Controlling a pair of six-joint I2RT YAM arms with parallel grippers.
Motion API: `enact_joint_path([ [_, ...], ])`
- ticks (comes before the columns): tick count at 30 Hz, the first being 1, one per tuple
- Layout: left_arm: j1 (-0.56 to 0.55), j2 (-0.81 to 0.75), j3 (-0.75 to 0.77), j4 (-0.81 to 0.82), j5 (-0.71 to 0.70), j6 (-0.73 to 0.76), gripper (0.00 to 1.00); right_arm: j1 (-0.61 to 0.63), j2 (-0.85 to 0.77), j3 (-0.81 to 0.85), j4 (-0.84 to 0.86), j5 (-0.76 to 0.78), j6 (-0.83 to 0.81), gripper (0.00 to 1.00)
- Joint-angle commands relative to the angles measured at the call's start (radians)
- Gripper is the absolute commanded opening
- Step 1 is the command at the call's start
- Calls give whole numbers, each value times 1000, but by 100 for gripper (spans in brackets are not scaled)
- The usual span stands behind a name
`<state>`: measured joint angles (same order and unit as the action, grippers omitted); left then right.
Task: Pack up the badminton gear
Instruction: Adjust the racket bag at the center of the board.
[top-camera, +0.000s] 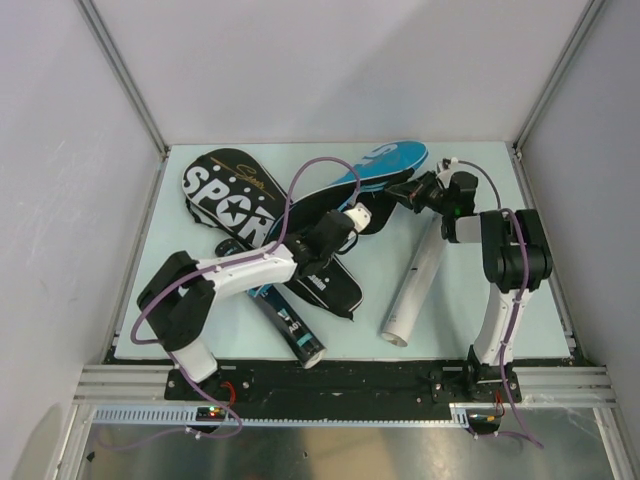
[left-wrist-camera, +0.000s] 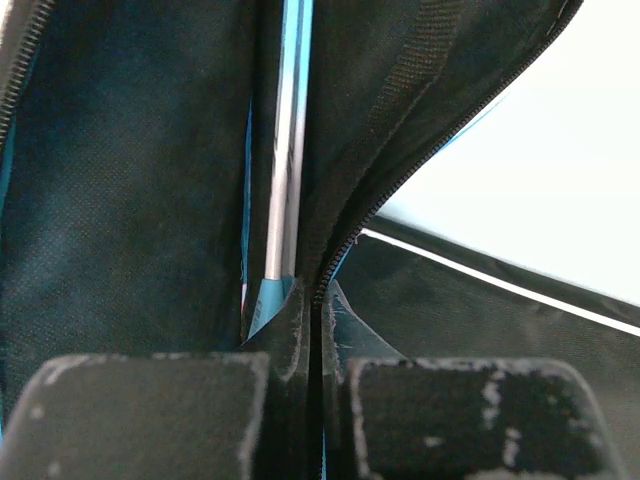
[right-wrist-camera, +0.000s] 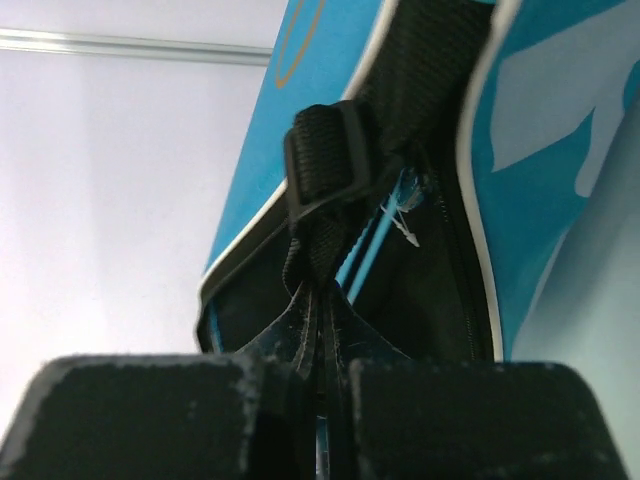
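Observation:
A blue racket cover (top-camera: 385, 160) lies at the back centre, overlapping a black "SPORT" cover (top-camera: 228, 190) to its left. My left gripper (top-camera: 352, 222) is shut on the cover's zipper edge (left-wrist-camera: 400, 175). In the left wrist view (left-wrist-camera: 318, 320) a silver and light-blue racket shaft (left-wrist-camera: 285, 150) shows inside the open cover. My right gripper (top-camera: 415, 190) is shut on the black strap (right-wrist-camera: 322, 170) of the blue cover (right-wrist-camera: 540, 120), seen close in the right wrist view (right-wrist-camera: 322, 320). A white tube (top-camera: 415, 285) and a black tube (top-camera: 290, 325) lie near the front. No shuttlecock shows.
The near end of the black "SPORT" cover lies under my left gripper. The pale table (top-camera: 500, 330) is walled by white panels left, right and back. A black rail (top-camera: 340, 380) runs along the near edge by the arm bases.

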<state>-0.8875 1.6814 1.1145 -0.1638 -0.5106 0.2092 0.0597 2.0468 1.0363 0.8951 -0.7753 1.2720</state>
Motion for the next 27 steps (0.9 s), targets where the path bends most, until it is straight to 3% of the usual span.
enact_joint_path([
  [1, 14, -73, 24, 125, 34, -41, 0, 47, -142, -13, -278, -11, -255, 0],
  [3, 19, -82, 19, 129, 37, -42, 0, 50, -170, -25, -288, -9, -272, 0],
  [8, 24, -93, 18, 120, 60, -39, 3, 34, -175, -44, -113, -51, -147, 0],
  [9, 24, -100, 23, 108, 73, -45, 11, 25, -171, -39, -105, -53, -142, 0],
  [11, 23, -116, 30, 68, 96, -57, 42, 0, -155, -17, -105, -55, -141, 0],
  [13, 22, -145, 35, 32, 120, -66, 56, -21, -137, 7, -99, -62, -139, 0],
  [22, 15, -217, 98, -112, 108, 68, 96, -82, -90, 100, -101, -63, -109, 0],
  [27, 62, -194, 119, -192, 126, 110, 99, -98, -74, 157, -143, -70, -114, 0],
])
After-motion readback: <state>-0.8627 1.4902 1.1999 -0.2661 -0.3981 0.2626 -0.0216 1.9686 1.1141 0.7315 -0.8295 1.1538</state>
